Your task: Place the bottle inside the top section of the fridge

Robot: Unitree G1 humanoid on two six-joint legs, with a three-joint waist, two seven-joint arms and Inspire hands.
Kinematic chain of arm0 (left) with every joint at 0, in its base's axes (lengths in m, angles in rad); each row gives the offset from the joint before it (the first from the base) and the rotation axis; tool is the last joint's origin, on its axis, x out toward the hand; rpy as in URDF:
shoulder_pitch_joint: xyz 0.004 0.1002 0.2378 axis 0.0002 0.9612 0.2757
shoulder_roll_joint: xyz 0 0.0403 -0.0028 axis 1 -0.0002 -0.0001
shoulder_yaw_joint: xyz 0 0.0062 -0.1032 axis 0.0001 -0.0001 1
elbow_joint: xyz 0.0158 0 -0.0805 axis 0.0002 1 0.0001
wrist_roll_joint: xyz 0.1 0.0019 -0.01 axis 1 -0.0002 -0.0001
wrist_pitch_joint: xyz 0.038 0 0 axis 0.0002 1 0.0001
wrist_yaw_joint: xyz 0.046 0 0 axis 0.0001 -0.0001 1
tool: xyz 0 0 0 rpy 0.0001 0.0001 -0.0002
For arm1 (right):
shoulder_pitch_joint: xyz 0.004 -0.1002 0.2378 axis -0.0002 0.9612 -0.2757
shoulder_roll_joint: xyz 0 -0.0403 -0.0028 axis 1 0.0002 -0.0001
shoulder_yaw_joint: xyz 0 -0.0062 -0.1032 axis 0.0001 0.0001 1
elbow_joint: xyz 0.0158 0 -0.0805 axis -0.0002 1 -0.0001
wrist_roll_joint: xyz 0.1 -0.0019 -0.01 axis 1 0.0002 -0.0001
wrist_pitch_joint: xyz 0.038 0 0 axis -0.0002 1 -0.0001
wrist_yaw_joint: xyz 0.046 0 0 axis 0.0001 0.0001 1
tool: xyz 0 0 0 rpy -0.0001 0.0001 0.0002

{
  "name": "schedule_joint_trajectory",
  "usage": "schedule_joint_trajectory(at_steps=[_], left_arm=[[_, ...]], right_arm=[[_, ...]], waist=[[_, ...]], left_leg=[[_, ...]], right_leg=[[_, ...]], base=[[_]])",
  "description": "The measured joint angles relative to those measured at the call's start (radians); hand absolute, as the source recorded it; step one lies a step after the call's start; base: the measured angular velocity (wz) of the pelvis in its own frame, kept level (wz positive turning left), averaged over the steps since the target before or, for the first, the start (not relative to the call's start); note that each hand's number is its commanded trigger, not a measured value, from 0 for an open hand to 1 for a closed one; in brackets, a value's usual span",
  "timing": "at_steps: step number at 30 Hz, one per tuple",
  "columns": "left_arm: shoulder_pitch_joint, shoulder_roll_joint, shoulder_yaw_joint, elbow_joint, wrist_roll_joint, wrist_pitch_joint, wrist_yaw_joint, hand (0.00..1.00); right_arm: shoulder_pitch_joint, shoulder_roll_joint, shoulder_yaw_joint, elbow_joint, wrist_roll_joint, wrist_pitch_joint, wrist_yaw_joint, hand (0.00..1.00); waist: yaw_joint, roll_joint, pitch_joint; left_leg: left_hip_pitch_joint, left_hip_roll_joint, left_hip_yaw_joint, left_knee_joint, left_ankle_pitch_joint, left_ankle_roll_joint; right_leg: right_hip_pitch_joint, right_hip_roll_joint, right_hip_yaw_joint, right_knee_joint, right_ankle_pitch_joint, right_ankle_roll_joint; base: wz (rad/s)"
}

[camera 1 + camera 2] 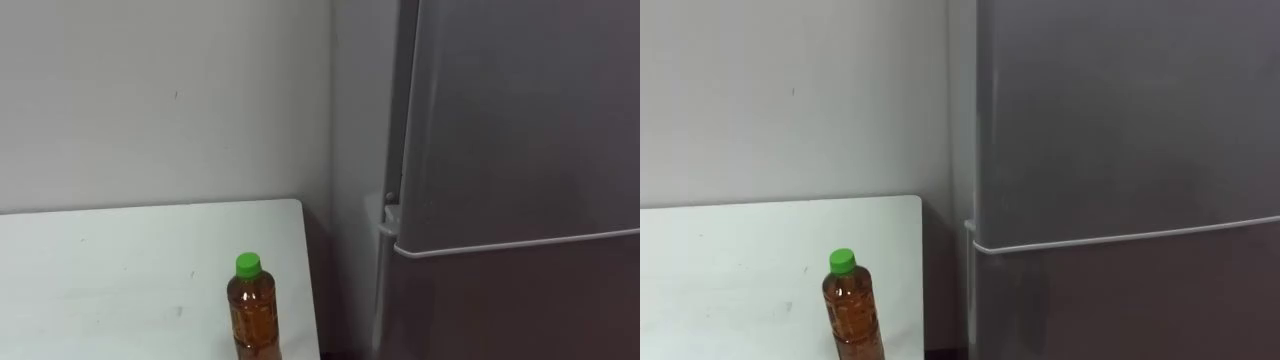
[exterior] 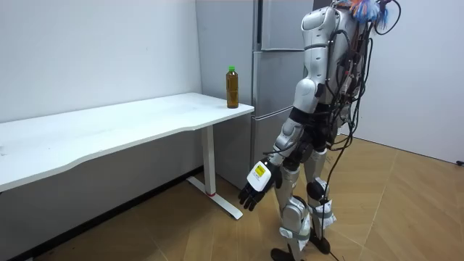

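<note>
print: none legible | bottle (image 1: 254,312): no lettering could be made out | fridge (image 1: 520,120): doors showed no readable marks | left hand (image 2: 252,194): tag at its back carried a yellow patch, its print too small to read

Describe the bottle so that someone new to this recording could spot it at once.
Start at the tall grey fridge; a long white table stands to its left. At the table's end nearest the fridge stands an upright clear bottle of amber drink, set apart by its bright green cap.
</note>
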Motion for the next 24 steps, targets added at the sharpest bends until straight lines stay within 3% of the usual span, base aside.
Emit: schedule_joint_trajectory(at_steps=[17,24], left_arm=[[0.002,0.000,0.001,0.001,0.003,0.000,0.000,0.00],[0.008,-0.003,0.075,0.008,-0.091,0.000,0.003,0.00]], right_arm=[[-0.001,-0.002,-0.002,0.001,0.001,0.001,-0.004,0.00],[0.000,-0.001,-0.001,0.003,0.019,0.015,-0.008,0.00]], waist=[[0.000,0.006,0.0000],[0.005,0.005,-0.0001]], left_leg=[[-0.002,0.000,0.001,0.001,0.000,0.000],[0.006,0.000,0.002,0.000,0.000,0.000]], right_leg=[[0.000,0.002,0.012,0.000,0.000,0.000],[0.003,0.001,0.006,0.000,0.000,0.000]], base=[[0.00],[0.00]])
